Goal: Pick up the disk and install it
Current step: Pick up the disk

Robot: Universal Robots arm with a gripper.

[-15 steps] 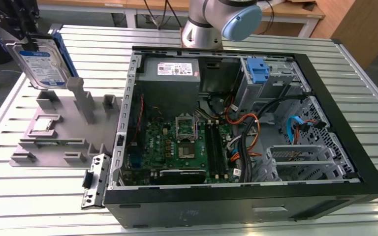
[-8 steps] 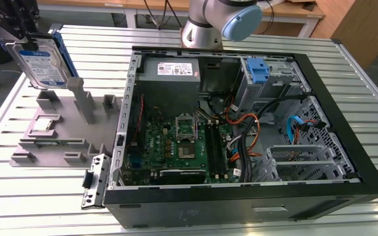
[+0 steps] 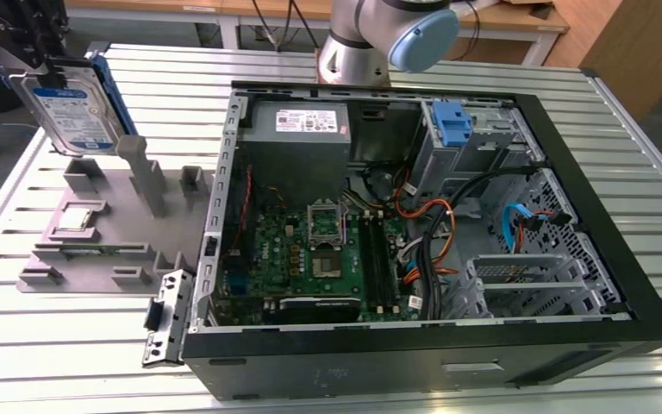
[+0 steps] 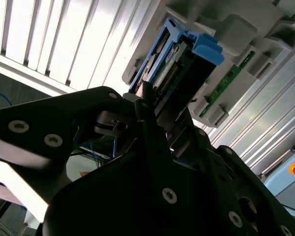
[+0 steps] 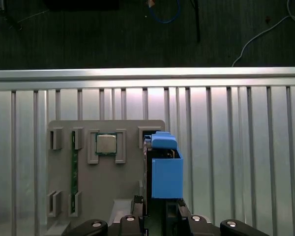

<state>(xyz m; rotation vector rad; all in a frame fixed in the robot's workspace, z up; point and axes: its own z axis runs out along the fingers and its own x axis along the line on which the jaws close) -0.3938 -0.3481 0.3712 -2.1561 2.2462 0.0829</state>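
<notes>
Hard to see: the top of the gripper [image 3: 53, 67] is cut off by the edge of the exterior view; its tips hide behind the end of the disk [image 3: 75, 108]; in the first wrist view the disk shows edge-on, mostly blue plastic, so its label is hidden there
Claw: closed tight on the disk's top end; in the second wrist view the black fingers [image 4: 147, 115] press on both flat sides
Arm pose: the gripper points down, high at the exterior view's far left
Disk: held upright in the air; its white-and-blue label faces the exterior view; it hangs just over the grey tray [image 3: 107, 190]; I cannot tell if its low end touches the tray
Tray: holds a small square chip [image 5: 106, 144] and a green memory stick [image 5: 74, 172]; it lies on the slatted metal table [image 3: 66, 345]
Computer case [image 3: 423, 345]: open, lying flat just beside the tray on the exterior view's right; well apart from the disk
Arm base [image 3: 354, 52]: stands far back, behind the case
</notes>
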